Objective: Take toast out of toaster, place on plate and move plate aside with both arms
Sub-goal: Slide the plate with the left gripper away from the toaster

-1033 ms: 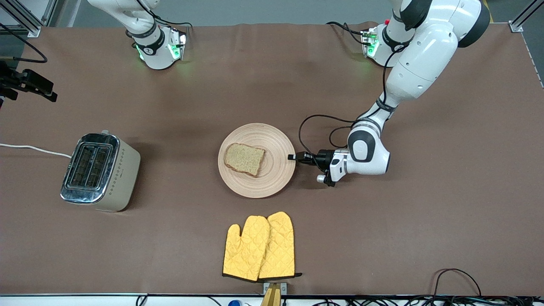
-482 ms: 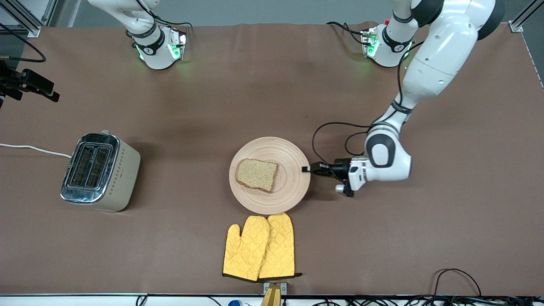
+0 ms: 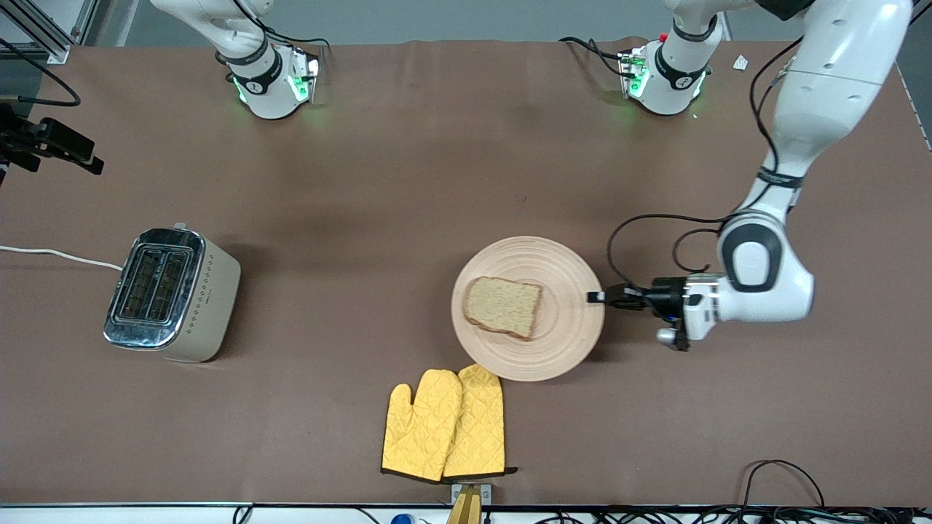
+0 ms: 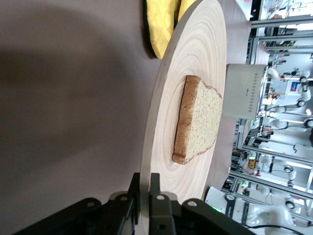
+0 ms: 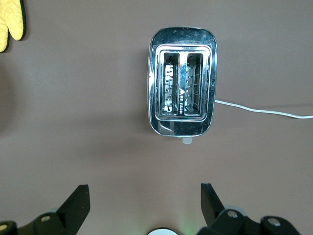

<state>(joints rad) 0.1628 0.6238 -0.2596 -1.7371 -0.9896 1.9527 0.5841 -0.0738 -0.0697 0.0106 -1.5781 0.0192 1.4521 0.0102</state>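
The left claw (image 3: 595, 297) is clamped on the rim of the wooden plate (image 3: 568, 342), on the edge toward the left arm's end of the surface (image 3: 408, 167). The toast (image 3: 504, 306) lies flat on the plate, near its middle. The plate's edge nearest the front camera just overlaps the yellow oven mitts (image 3: 445, 424). The right claw (image 5: 145, 205) hangs over the toaster (image 5: 182, 101) with its fingers spread wide apart, holding nothing.
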